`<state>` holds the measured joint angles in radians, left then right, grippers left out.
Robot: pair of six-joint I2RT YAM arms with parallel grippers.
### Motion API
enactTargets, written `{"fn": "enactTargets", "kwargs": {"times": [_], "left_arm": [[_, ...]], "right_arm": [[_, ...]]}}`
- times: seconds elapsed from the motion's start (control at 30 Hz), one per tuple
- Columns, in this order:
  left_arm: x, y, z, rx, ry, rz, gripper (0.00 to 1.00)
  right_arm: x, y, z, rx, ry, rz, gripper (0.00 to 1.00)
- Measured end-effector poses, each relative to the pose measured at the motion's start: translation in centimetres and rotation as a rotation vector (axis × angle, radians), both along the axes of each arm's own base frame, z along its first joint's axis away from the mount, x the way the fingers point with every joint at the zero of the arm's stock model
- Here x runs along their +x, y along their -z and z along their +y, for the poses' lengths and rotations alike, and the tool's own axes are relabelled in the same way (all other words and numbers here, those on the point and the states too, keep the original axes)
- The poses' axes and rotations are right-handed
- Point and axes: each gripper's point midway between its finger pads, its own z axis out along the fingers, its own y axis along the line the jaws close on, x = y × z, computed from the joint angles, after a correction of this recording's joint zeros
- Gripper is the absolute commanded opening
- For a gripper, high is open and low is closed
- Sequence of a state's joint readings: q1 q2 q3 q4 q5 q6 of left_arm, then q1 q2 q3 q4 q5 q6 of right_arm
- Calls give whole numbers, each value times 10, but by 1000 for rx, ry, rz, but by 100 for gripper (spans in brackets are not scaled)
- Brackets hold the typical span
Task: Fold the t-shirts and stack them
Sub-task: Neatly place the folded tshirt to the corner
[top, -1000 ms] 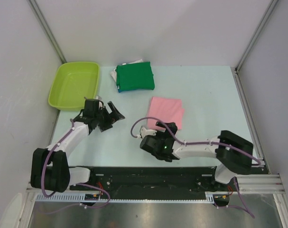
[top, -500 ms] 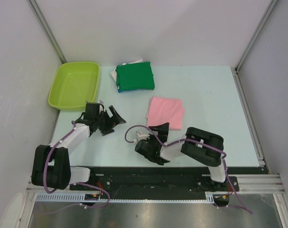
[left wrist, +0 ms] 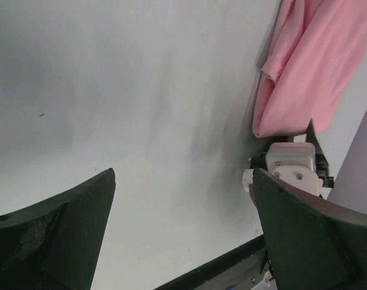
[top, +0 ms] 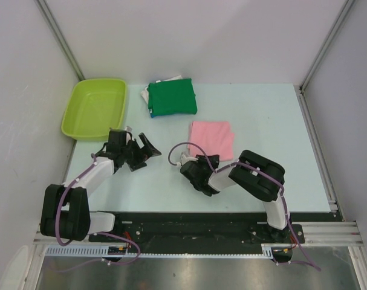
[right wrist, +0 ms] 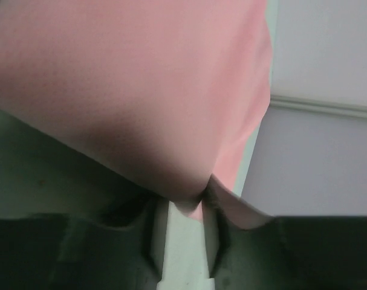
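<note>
From above, the folded light pink cloth t-shirt (top: 211, 138) lies on the pale table (top: 268, 121), nearer and right of the dark green folded t-shirt (top: 172, 98). The right claw (top: 206, 163) is at its near edge, and the left claw (top: 141, 153) hovers well to the left.

The left wrist view shows the left claw's fingers spread wide.

Only the right wrist view shows the pink hem at narrowly gapped fingertips; I cannot tell whether it is clamped. The cloth looks light and limp, so pinch all its layers at the edge.

The folded dark green cloth t-shirt (top: 173, 98) hides what lies under it; only white and blue cloth edges peek out at its left. In the right wrist view the folded light pink cloth t-shirt (right wrist: 129, 90) is a blur, cut off at top and left. Whether the right gripper (right wrist: 182, 229) pinches its hem cannot be told. The right gripper runs off the bottom edge.
</note>
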<state>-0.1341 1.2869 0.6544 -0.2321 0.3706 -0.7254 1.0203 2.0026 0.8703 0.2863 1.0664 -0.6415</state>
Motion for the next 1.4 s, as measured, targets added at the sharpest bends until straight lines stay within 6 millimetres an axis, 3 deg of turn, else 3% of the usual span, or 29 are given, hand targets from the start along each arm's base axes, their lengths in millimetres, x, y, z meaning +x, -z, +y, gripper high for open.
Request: {"fn": "enactTargets", "kwargs": {"times": [0.07, 0.3, 0.57, 0.9, 1.1, 1.4], "left_arm": [[1, -1, 0, -3, 1, -7, 100], [-4, 4, -11, -25, 38, -5, 100], [-33, 6, -61, -180, 166, -8, 100], [-37, 17, -97, -375, 154, 42, 100], [-34, 19, -124, -503, 159, 82, 100], [-34, 22, -158, -561, 201, 130, 100]], "right_arm": [[-1, 7, 1, 6, -12, 23, 0], [-9, 2, 1, 102, 5, 46, 0], [-30, -33, -5, 253, 37, 17, 0], [-59, -28, -8, 247, 34, 51, 0], [-63, -28, -10, 248, 43, 50, 0], [-70, -37, -9, 262, 27, 39, 0]]}}
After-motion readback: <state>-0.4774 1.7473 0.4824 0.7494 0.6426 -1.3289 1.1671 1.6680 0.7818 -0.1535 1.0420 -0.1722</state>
